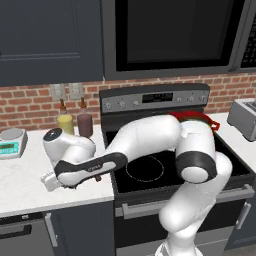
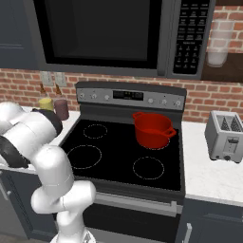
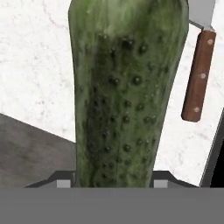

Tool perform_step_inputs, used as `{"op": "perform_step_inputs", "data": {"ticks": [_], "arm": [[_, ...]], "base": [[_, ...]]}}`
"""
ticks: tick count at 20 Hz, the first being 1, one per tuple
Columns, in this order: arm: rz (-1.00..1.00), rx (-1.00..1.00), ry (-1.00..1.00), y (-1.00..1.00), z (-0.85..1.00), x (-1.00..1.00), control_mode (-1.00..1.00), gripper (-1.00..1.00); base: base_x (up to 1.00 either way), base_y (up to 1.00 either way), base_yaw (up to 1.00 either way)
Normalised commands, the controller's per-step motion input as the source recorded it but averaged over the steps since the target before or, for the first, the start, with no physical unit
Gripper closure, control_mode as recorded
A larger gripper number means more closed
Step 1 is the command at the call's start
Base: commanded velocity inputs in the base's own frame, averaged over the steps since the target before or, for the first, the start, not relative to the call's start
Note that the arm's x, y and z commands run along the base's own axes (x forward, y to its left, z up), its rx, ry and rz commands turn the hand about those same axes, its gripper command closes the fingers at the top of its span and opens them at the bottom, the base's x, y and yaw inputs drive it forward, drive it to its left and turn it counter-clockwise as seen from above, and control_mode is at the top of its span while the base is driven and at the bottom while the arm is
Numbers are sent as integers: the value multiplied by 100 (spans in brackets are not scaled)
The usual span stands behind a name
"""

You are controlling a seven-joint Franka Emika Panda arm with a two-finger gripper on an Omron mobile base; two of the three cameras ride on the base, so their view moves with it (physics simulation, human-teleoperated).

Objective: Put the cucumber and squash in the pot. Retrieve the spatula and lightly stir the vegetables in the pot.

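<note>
Hand view: cucumber (image 3: 127, 92) runs up the middle of the frame, dark green and warty, its lower end seated between the two fingers (image 3: 64, 184), which are closed against its sides. Spatula (image 3: 199, 72) lies on the white worktop (image 3: 35, 65) at upper right, brown handle pointing down, just beside the cucumber. Right base view: red pot (image 2: 152, 129) sits on the stove's back right burner, right of centre.
</note>
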Motion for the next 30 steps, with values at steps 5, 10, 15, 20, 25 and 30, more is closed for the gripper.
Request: {"op": "perform_step_inputs", "data": {"ticks": [5, 10, 15, 20, 25, 30], "arm": [[12, 0, -19, -100, 97, -61, -100, 100], [6, 0, -12, -100, 63, -22, -100, 100], [5, 0, -6, -100, 54, -6, -100, 100], [1, -7, 0, -100, 52, -1, -100, 100], [0, -35, 5, -100, 41, 12, -100, 100], [0, -46, 18, -100, 35, 33, -100, 100]], "base": [[0, 0, 0], [0, 0, 0], [0, 0, 0], [0, 0, 0], [0, 0, 0], [0, 0, 0]]}}
